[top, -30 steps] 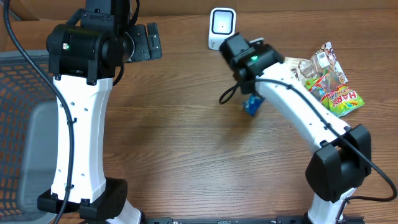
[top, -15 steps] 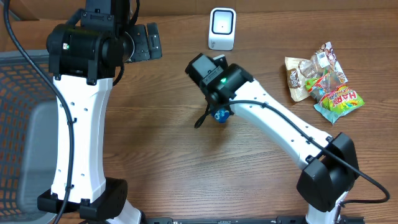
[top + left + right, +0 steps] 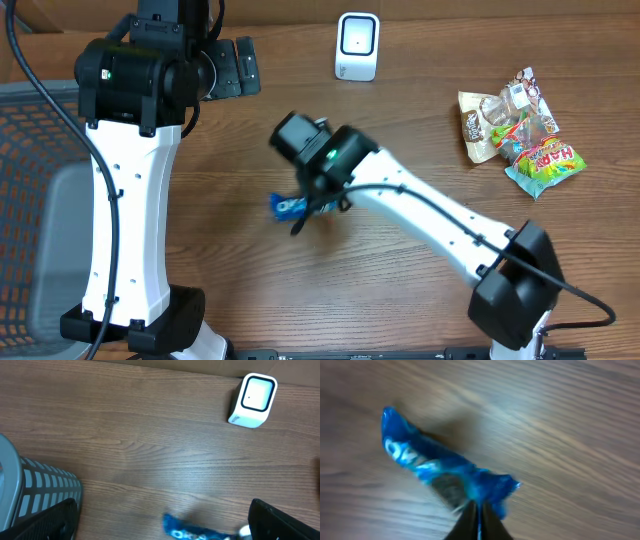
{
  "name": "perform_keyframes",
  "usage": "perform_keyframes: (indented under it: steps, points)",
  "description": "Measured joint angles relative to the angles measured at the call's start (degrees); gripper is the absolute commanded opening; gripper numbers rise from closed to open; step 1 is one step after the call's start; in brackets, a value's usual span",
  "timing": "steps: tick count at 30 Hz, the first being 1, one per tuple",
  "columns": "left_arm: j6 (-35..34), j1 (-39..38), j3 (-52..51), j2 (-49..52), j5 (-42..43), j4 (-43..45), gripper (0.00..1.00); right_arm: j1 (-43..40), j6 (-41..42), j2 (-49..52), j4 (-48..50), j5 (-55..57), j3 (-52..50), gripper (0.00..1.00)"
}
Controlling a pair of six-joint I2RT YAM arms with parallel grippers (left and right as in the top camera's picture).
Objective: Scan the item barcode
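Grey mesh basket (image 3: 35, 140) at left, snack packets (image 3: 520, 130) at far right

A mock shop checkout: barcode scanner (image 3: 357, 45), snack packets (image 3: 520, 130) and mesh basket (image 3: 25, 140) at a wooden table (image 3: 300, 290).

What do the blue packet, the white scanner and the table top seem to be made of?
The blue packet: probably thin plastic film, glossy; it is crinkled with bright highlights. The white scanner: likely hard moulded plastic, smooth, with rounded edges. The table: wood or wood-look laminate, matt; brown grain lines show, which one I cannot tell.
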Motion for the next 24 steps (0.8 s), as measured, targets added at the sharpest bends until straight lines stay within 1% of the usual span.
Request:
perform_keyframes:
  steps: [4, 5, 7, 8, 9, 10, 13, 17, 20, 24]
  points:
    - [0.00, 0.00, 0.00, 0.00, 0.00, 0.00, 1.00, 2.51, 0.04, 0.00, 1.49, -1.01, 0.00, 0.04]
    - [0.00, 0.00, 0.02, 0.00, 0.00, 0.00, 1.00, 2.51, 0.07, 0.00, 1.75, -1.16, 0.00, 0.12]
    - [0.00, 0.00, 0.00, 0.00, 0.00, 0.00, 1.00, 1.66, 0.76, 0.00, 1.90, -1.57, 0.00, 0.49]
    - [0.00, 0.00, 0.00, 0.00, 0.00, 0.00, 1.00, 0.94, 0.96, 0.00, 1.79, -2.34, 0.00, 0.58]
    - [0.00, 0.00, 0.00, 0.00, 0.00, 0.00, 1.00, -0.13, 1.57, 0.00, 1.68, -3.37, 0.00, 0.64]
    - [0.00, 0.00, 0.00, 0.00, 0.00, 0.00, 1.00, -1.38, 1.81, 0.00, 1.57, -4.42, 0.00, 0.67]
    - [0.00, 0.00, 0.00, 0.00, 0.00, 0.00, 1.00, -5.27, 3.72, 0.33, 1.79, -9.11, -0.02, 0.68]
    - [0.00, 0.00, 0.00, 0.00, 0.00, 0.00, 1.00, -10.67, 5.88, 2.23, 2.82, -17.44, -2.01, 0.65]
    - [0.00, 0.00, 0.00, 0.00, 0.00, 0.00, 1.00, -13.42, 6.58, 4.90, 4.13, -23.26, -5.55, 0.64]
    - [0.00, 0.00, 0.02, 0.00, 0.00, 0.00, 1.00, -14.49, 7.08, 6.99, 6.95, -29.24, -11.61, 0.64]
